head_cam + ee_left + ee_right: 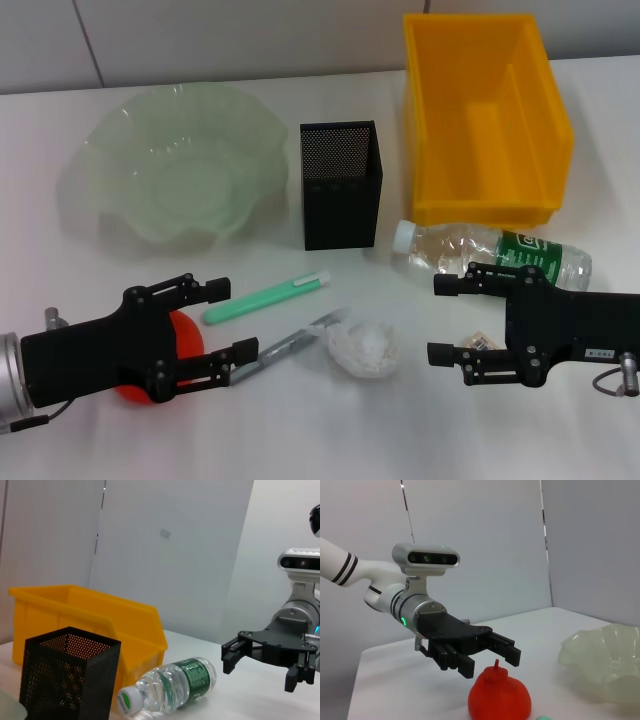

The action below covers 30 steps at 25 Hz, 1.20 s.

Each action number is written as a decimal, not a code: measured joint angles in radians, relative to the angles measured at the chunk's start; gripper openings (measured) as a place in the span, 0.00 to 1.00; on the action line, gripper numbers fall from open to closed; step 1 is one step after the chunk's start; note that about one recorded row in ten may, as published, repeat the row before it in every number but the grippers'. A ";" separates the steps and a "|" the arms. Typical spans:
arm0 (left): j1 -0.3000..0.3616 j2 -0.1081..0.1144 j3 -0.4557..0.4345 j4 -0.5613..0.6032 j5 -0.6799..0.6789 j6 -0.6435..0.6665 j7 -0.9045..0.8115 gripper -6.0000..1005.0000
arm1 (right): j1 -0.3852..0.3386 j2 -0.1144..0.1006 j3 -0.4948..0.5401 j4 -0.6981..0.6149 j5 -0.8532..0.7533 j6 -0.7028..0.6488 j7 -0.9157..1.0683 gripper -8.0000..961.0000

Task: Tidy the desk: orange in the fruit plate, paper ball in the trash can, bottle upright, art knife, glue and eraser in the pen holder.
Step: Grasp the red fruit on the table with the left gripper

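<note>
A plain white worktop [300, 430] is set against pale grey wall panels, and every item of the tidying task is laid out on it. The left pincer [225, 320] is held released, its fingers spread, low over the near left of the worktop with the orange [180, 335] partly hidden beneath the black body. From the right wrist view the fruit [499, 695] is seen just below and ahead of that pincer [492, 657], apart from it, so nothing is grasped yet. The step in hand is judged to be the pick-up of the orange. It would be done well if the fingers were lowered to either side of the widest part, the lumpy top with its small stem being avoided, and closed gently, since the round skin may roll away. A clear lift would then be needed over the ruffled rim of the fruit plate [100, 140], which stands well apart, farther back on the left.

The right pincer [447, 320] is also released, hovering near the lying bottle [490, 255] and just above the small beige eraser [482, 343].

The plate is translucent, pale green and wavy. The pen holder [340, 185] is a square cup of black perforated mesh. The trash can [485, 115] is smooth, bright-yellow plastic and empty. The bottle is clear and ribbed, with a green label. The paper ball [365, 347] is white and crumpled.
</note>
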<state>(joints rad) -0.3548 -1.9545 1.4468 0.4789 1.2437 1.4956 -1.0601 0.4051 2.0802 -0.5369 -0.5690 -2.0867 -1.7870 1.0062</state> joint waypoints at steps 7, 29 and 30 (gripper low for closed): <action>-0.001 -0.003 0.003 0.000 0.000 0.000 0.005 0.80 | -0.003 0.000 0.000 0.000 0.002 0.000 0.000 0.82; -0.005 -0.036 -0.014 0.058 0.147 0.027 0.058 0.80 | -0.053 -0.002 0.017 -0.018 0.054 0.000 0.000 0.82; 0.023 -0.029 -0.163 0.100 0.182 0.080 0.057 0.80 | -0.053 -0.002 0.017 -0.018 0.056 0.001 0.000 0.82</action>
<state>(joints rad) -0.3317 -1.9840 1.2836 0.5785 1.4252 1.5758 -1.0027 0.3518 2.0786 -0.5200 -0.5873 -2.0306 -1.7860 1.0062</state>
